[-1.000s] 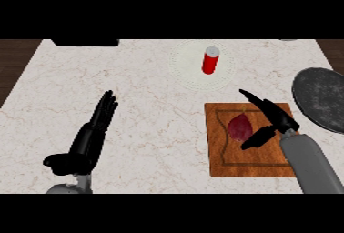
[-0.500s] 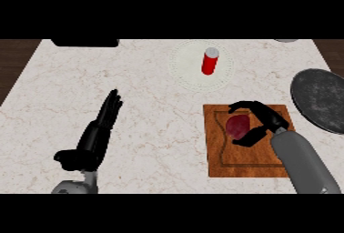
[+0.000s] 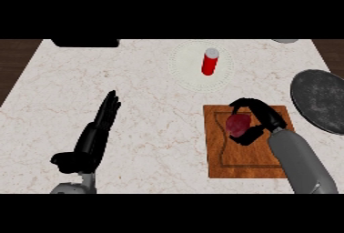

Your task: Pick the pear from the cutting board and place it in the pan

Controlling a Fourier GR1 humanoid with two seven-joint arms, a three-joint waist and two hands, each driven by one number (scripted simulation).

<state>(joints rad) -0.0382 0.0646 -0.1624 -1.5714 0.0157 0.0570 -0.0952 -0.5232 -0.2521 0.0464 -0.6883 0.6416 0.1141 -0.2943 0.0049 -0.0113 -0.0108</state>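
counter [image 3: 154, 91]: pale marbled top that fills most of the head view.
cutting board [image 3: 232, 159]: wooden rectangle with a groove inside its rim, at 4 o'clock of the view. Its right part is covered by the right forearm [image 3: 302, 164].
pear [image 3: 236, 125]: dark red, on the upper half of the cutting board, at about 3 o'clock from the view's centre.
pear, axis: the long axis runs roughly 12 to 6 o'clock. Which end carries the stem cannot be told, as its top and right side are hidden.
right hand [image 3: 267, 119]: black. The fingers arch over the pear's 12 o'clock end and the thumb curls in at its 5 o'clock side, closed round the fruit. Whether the pear is off the board cannot be told.
left hand [image 3: 94, 136]: black, at 8 o'clock, well apart from the board. The fingers are straight and together, pointing to about 1 o'clock, with the thumb out toward 9 o'clock. It holds nothing.
pan [image 3: 321, 102]: dark grey and round, at 3 o'clock, near the board's 2 o'clock corner. It is cut off by the view's right edge.
plate [image 3: 184, 63]: white and faint against the counter, at 12 to 1 o'clock.
red cylinder [image 3: 210, 63]: on the plate, with its pale end toward 12 o'clock. Any label is too small to read.
black object [image 3: 86, 43]: at 11 o'clock, cut off at the top and hard to identify.
grey object [image 3: 285, 41]: a sliver at 1 to 2 o'clock, cut off and hard to identify.
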